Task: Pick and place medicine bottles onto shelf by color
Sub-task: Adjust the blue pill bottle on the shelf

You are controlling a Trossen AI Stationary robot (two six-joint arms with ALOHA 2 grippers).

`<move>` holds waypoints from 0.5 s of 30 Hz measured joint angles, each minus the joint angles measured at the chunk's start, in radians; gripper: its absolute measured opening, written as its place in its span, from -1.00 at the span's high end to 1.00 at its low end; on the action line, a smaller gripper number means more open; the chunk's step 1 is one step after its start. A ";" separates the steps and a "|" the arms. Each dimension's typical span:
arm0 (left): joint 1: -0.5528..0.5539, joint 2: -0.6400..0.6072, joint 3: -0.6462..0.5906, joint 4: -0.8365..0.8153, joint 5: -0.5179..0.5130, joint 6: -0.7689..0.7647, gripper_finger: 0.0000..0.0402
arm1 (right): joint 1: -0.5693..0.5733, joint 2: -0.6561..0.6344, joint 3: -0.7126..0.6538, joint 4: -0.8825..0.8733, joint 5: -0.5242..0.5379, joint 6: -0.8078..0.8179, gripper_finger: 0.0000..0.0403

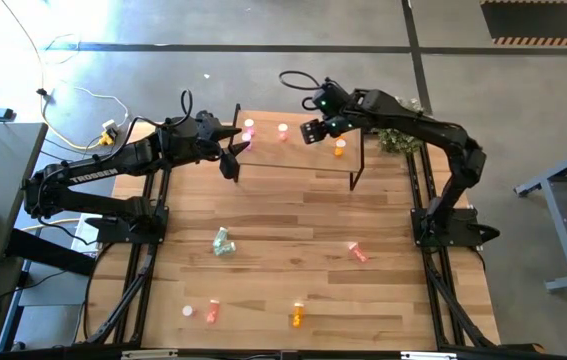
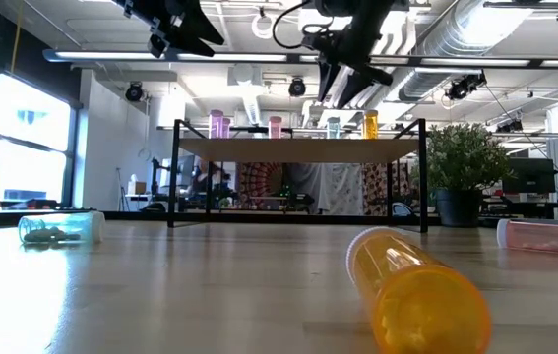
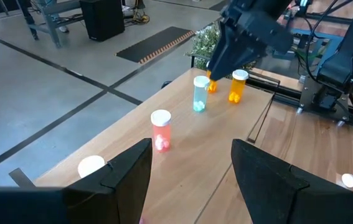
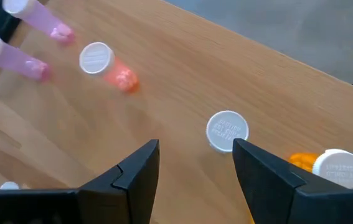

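small raised light-wood shelf [image 1: 293, 160] on black legs sits at the table's [image 1: 293, 270] twelve o'clock, carrying upright white-capped medicine bottles [image 2: 275, 126]. left gripper [image 1: 235, 150] and right gripper [image 1: 313, 130] hover over it, both released, empty.

Two black jointed arms [image 1: 93, 180], white "TROSSEN" lettering
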 joint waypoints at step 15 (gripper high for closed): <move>0.000 0.000 0.000 0.000 -0.002 0.000 -0.05 | -0.012 0.041 0.000 -0.013 0.063 0.000 0.03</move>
